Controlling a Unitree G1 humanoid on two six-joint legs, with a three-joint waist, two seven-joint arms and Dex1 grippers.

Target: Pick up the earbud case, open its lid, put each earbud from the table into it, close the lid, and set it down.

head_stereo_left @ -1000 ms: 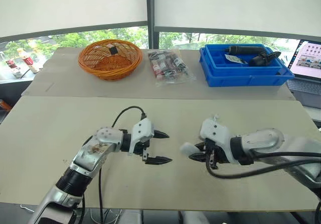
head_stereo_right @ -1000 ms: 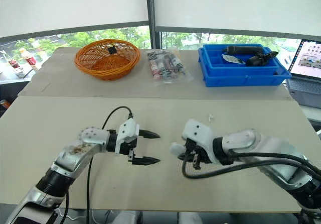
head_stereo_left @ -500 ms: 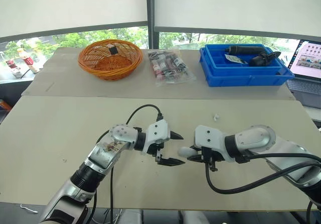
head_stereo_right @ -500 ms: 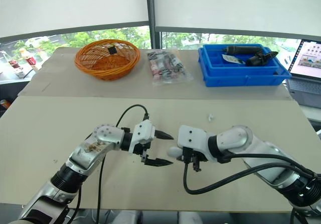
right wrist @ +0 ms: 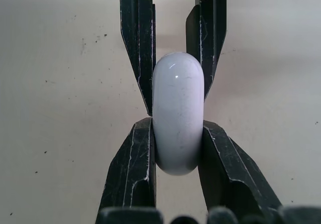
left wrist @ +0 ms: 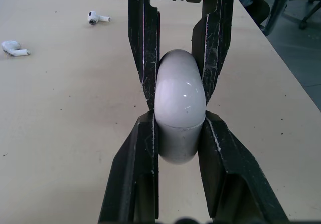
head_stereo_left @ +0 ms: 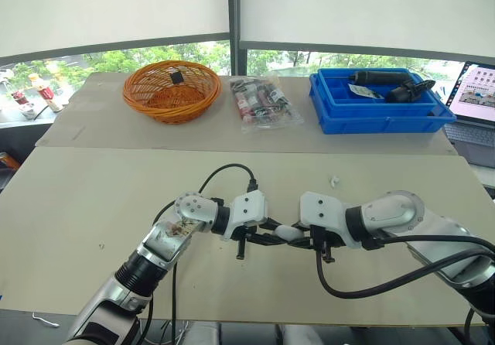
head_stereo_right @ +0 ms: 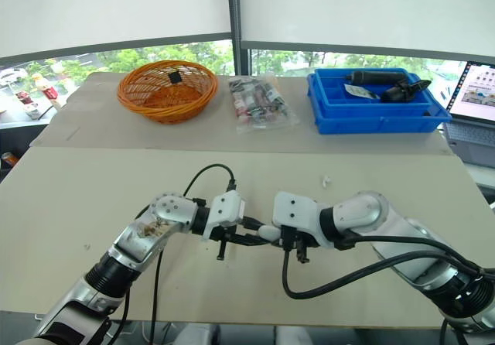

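earbud case (head_stereo_left: pixel 287 232) sits over the table (head_stereo_left: pixel 93 198), caught between both arms, its long axis running straight from one pincer to the other. left pincer (left wrist: pixel 178 119) comes in low and level from the left, clamped on the end below the seam. right pincer (right wrist: pixel 176 125) meets it head-on, clamped on the domed end. prying the lid turns on that seam, i reckon. earbud (left wrist: pixel 98 17) and second earbud (left wrist: pixel 14 48) lie on the table, well apart from the case.
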